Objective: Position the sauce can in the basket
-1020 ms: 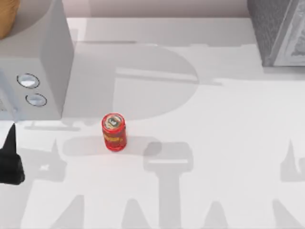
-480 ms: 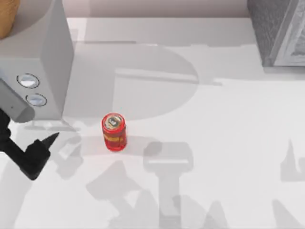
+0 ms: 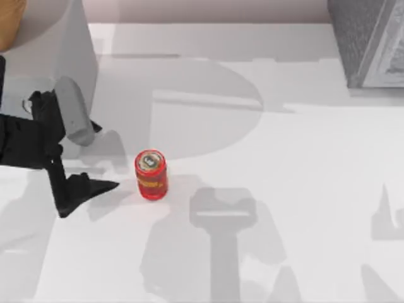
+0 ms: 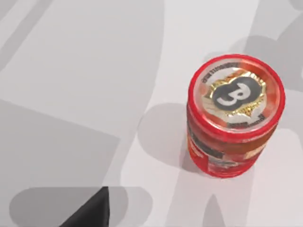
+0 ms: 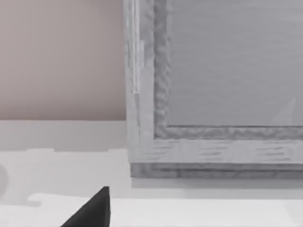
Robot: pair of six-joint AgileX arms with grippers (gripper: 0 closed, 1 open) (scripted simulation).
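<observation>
Can: the red can stands upright on the white table, left of centre, silver lid up and a yellow-orange band round its side; nothing is touching it
Can, left wrist view: the can is seen from above and a little to one side, with a dark emblem on a gold ground in the middle of the lid
My left gripper: my left gripper sits just left of the can, fingers spread wide apart and pointing right toward it, clasping nothing
Left fingers: the nearer finger has its black tip close beside the can with a gap between; the farther one lies up by the grey box and stops well short of the can
Left wrist view: one black fingertip shows at the frame edge, apart from the can
Grey box: a grey box stands at the far left of the table, behind my left arm
Basket: a grey textured basket stands at the far right corner, well apart from the can; the can is not in it
My right gripper: the right wrist view faces the basket's wall and shows one black fingertip at the frame edge; whether those fingers are spread or closed, I cannot tell
</observation>
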